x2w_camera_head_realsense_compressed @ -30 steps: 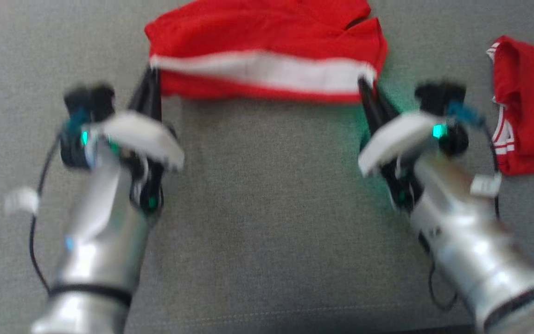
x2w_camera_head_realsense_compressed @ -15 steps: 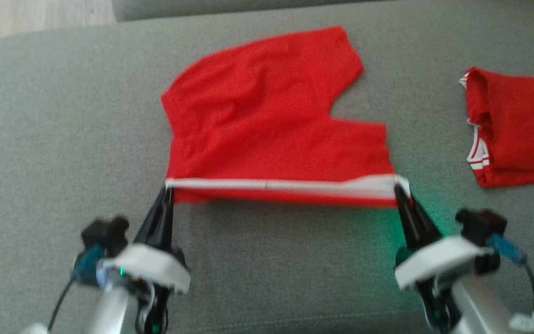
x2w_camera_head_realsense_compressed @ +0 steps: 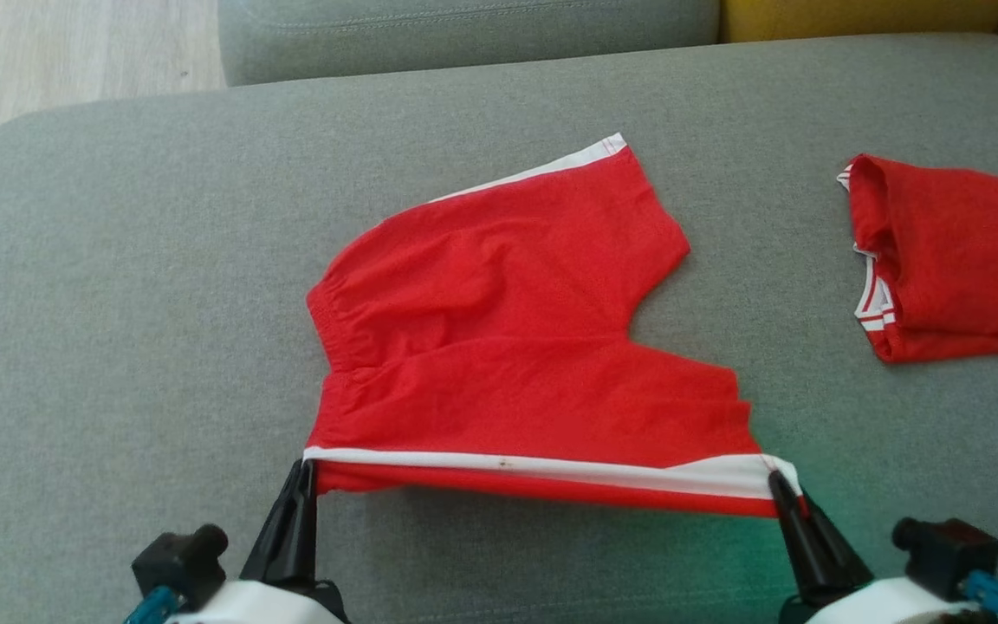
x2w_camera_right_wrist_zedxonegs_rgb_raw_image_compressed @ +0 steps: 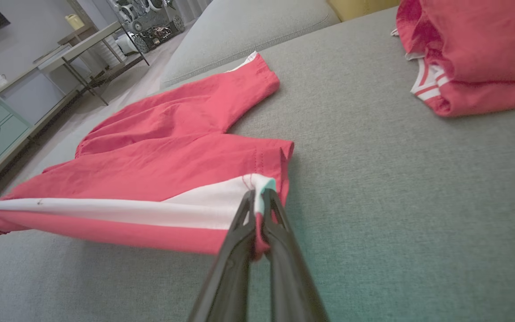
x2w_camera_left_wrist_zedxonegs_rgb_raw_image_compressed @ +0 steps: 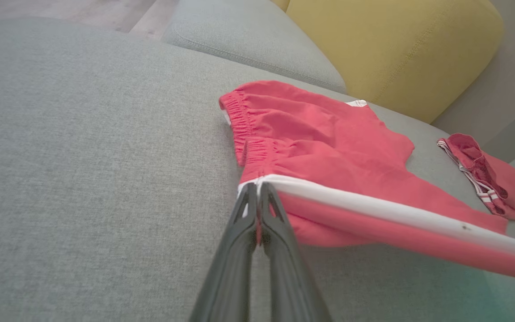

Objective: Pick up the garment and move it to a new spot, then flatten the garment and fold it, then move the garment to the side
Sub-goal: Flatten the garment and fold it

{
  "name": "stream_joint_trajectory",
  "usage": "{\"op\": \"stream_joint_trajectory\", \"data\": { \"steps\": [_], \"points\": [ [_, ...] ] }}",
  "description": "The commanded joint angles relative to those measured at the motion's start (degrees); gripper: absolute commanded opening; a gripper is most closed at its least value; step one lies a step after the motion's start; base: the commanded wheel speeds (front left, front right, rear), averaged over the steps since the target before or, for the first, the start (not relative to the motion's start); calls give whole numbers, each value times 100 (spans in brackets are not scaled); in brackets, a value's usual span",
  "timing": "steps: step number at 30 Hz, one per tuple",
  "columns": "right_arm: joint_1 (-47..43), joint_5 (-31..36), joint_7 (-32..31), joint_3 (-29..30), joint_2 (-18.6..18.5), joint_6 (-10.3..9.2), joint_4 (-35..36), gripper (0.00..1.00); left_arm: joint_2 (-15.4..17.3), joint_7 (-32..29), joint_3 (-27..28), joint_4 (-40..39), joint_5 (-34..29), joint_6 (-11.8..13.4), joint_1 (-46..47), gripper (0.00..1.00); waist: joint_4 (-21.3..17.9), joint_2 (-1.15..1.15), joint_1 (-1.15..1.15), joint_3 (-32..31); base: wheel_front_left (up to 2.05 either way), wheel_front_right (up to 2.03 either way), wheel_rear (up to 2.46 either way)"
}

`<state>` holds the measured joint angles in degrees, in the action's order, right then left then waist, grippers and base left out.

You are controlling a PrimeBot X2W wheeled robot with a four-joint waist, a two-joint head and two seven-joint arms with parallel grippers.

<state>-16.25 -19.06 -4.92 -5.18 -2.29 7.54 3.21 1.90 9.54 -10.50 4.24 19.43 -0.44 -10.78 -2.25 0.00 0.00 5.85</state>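
Shorts (x2w_camera_head_realsense_compressed: 499, 347), red with white stripe (x2w_camera_head_realsense_compressed: 551, 466), now lie spread instead of bunched; left gripper (x2w_camera_head_realsense_compressed: 307, 472) and right gripper (x2w_camera_head_realsense_compressed: 778, 484) pinch stripe ends, flattening underway.

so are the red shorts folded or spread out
Spread, not folded: both legs of the red shorts lie open on the sofa, striped edge stretched taut between the left fingers and right fingers.

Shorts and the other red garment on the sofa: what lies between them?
Nothing: the stretch between the shorts and the other red garment is bare grey sofa cushion, as the head view shows.
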Motion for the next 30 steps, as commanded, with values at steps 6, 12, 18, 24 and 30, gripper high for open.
{"op": "stream_joint_trajectory", "data": {
  "steps": [6, 12, 18, 24, 30],
  "points": [
    [187, 36, -193, 181, -62, -5, 436, 0, 119, -197, 204, -365, 105, 96, 164, 0, 52, 0, 0, 47, 0, 0, 0],
    [1037, 39, -382, 368, -97, -5, 159, 0, 226, -391, 128, -140, 135, -92, 908, 0, 224, 0, 0, 349, 0, 0, 0],
    [2556, -154, -540, 249, -416, -5, -522, 0, 251, -422, 66, 430, 178, -289, 2025, 0, 441, 0, 0, 810, 0, 0, 0],
    [4088, -381, -640, -77, -805, -5, -1597, 0, 202, -409, -141, 1081, 232, -431, 3113, 0, 753, 0, 0, 1218, 0, 0, 0],
    [5382, -639, -522, -451, -1030, -5, -2721, 0, 152, -338, -320, 1906, 404, -538, 4049, 0, 978, 0, 0, 1579, 0, 0, 0]
  ]
}}
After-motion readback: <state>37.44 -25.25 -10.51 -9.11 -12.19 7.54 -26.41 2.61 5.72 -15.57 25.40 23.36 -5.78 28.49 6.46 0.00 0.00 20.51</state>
